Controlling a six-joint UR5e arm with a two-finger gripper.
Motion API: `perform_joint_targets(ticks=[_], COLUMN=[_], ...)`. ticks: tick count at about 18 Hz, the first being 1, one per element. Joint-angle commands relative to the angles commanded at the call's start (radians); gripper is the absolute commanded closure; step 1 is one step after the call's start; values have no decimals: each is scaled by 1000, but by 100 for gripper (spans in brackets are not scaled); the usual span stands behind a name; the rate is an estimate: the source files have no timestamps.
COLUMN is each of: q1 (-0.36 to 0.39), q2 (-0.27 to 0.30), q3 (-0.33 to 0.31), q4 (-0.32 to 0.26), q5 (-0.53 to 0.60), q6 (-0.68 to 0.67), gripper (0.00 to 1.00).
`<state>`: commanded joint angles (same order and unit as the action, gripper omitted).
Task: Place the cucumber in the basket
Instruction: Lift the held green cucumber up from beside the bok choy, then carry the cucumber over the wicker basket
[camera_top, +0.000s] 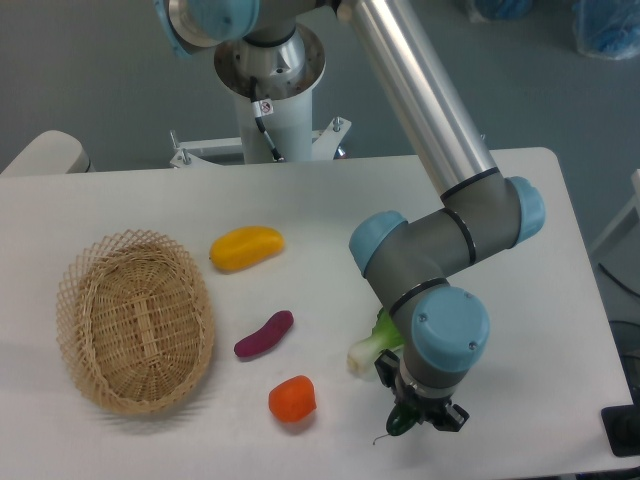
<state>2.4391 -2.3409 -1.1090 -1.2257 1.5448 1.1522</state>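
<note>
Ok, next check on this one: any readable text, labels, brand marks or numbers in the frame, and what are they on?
None can be read.
Small red-and-white sticker on the robot base column: too small and blurred to read.
Basket, vegetables, table and arm: no visible text.
</note>
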Motion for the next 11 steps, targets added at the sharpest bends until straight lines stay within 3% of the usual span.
perform_joint_targets(ticks=[4,6,11], q1=[-11,-18,-126], q2=[41,92,231], q3=[-38,-92,-212], q4=[-3,-6,-11], q5=[-49,-54,-52], q6=[-29,-32,-149], gripper=[67,67,67])
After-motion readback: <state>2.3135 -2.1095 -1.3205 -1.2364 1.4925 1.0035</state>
